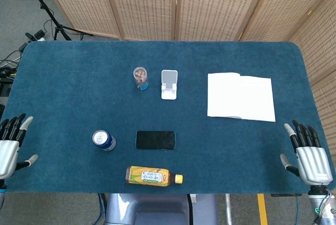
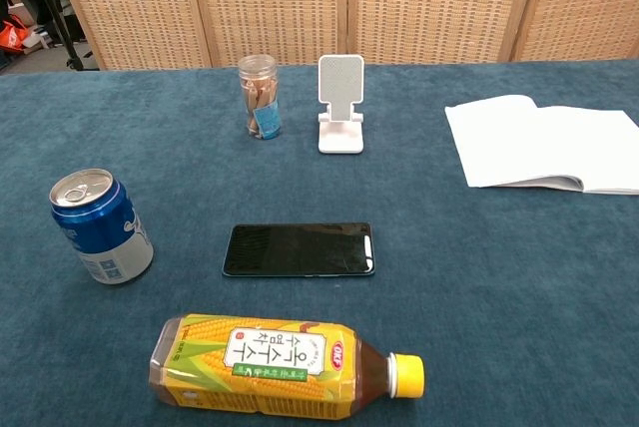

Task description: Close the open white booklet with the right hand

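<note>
Landmark: the black phone (image 1: 155,140) lies flat and screen-up on the blue table (image 1: 68,88).
Blue can (image 1: 104,140): stands upright just left of the phone, pull-tab top showing.
Yellow bottle (image 1: 153,176): lies on its side in front of the phone, near the table's front edge, yellow cap pointing right.
White phone stand (image 1: 169,84): upright, well behind the phone.
Small clear jar (image 1: 140,78): upright just left of the stand, brownish contents inside.
Wicker screens (image 1: 173,4): beyond the table's far edge.
</note>
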